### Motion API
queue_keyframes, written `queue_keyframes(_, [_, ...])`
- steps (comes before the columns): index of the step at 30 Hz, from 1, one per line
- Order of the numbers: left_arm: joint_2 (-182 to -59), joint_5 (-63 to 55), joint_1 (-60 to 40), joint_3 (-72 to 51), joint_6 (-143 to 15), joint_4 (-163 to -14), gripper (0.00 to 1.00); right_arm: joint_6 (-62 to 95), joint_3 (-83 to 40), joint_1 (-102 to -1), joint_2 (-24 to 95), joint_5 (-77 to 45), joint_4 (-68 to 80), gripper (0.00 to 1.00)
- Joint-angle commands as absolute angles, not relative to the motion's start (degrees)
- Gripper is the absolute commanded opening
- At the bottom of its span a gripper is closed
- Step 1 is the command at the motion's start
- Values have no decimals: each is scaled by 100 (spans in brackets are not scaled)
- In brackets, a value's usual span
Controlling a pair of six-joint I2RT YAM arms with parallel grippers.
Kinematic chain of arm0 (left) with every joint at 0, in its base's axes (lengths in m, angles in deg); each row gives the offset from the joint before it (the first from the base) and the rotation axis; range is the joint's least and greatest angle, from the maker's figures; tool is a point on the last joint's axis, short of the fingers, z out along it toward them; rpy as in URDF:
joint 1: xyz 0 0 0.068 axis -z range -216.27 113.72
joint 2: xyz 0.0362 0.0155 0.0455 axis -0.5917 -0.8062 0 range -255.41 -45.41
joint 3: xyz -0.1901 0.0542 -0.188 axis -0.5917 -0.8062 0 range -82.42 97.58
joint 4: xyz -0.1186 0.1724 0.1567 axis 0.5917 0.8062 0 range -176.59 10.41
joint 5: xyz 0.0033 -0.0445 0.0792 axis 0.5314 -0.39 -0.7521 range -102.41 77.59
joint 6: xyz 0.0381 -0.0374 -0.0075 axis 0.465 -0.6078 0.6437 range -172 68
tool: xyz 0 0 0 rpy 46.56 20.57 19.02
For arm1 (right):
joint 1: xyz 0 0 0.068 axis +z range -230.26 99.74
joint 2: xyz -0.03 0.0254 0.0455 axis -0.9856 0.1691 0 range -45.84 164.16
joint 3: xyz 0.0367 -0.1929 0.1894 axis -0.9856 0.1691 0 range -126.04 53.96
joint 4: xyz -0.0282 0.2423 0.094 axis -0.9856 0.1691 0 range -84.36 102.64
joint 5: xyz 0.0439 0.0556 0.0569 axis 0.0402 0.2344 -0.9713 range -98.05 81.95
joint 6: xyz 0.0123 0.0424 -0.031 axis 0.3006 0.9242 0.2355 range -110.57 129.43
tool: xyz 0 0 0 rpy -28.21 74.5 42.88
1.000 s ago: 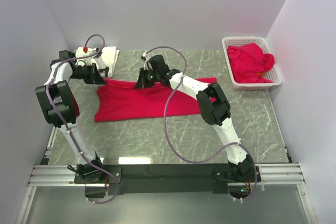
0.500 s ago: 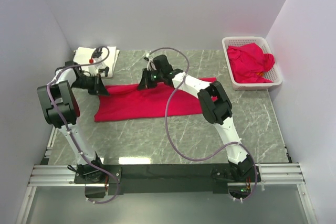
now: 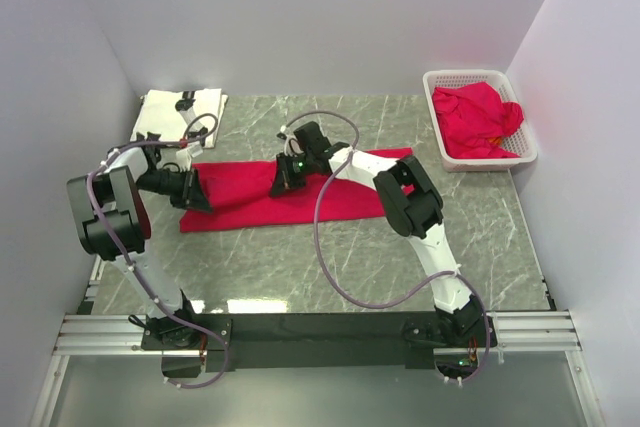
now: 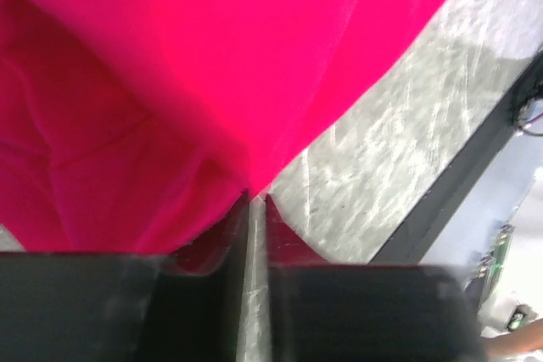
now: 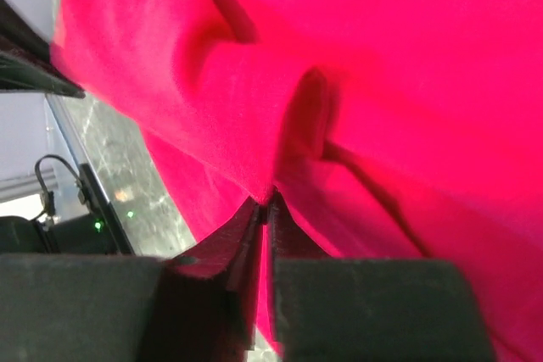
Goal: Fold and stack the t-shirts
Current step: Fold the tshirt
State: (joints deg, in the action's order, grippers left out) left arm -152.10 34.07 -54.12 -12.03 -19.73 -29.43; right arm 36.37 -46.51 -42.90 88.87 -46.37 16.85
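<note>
A bright red t-shirt [image 3: 240,209] lies spread across the middle of the marble table, its far edge lifted and drawn over toward the near side. My left gripper [image 3: 190,190] is at its left end, shut on a pinch of the red cloth [image 4: 170,82]; the left wrist view shows the jaws [image 4: 257,198] closed at the cloth's edge. My right gripper [image 3: 283,183] is over the shirt's middle, shut on a fold of the red cloth [image 5: 382,57], with the tips [image 5: 265,198] pinching it. A folded white t-shirt with a black print [image 3: 180,105] lies at the back left.
A white lattice basket [image 3: 465,75] at the back right holds crumpled red t-shirts [image 3: 475,117]. Walls close in the left, back and right. Bare marble table [image 3: 300,267] lies between the shirt and the arm bases.
Both grippers have moved toward the near side, carrying the shirt's far edge with them. The red shirt now shows as a narrower band.
</note>
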Motion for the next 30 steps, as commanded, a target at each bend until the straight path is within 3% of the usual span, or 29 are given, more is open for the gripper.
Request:
queue_keyframes(1, [-15219,3162,-5508,-1149,-1878,-2912,23,3282,-4931,-4282,8564,-4768,2478,22])
queue_keyframes(5, [-15053,3373,-5780,-807,-1554,-2499,39,2589,-4660,-4440,7820,-4786,2945,50])
queue_keyframes(8, [-14886,3479,-5921,-560,-1465,-2357,40,1947,-4343,-4685,7266,-4716,3305,55])
queue_keyframes(9, [-14816,3496,-5904,-595,-1508,-2453,40,1841,-4334,-4756,7185,-4568,3420,55])
queue_keyframes(13, [-14543,3374,-5711,-850,-2026,-3191,38,1278,-4308,-5178,7009,-3768,4096,38])
queue_keyframes(17, [-14534,3242,-5544,-1043,-2939,-4044,38,996,-4219,-5696,7192,-3020,4457,31])
queue_keyframes(23, [-14455,3207,-5368,-1105,-3310,-4431,52,820,-4404,-6137,7667,-2678,4722,26])
queue_keyframes(30, [-14121,2093,-5166,-1552,-4285,-5239,40,934,-4123,-6400,8028,-2763,4985,20])
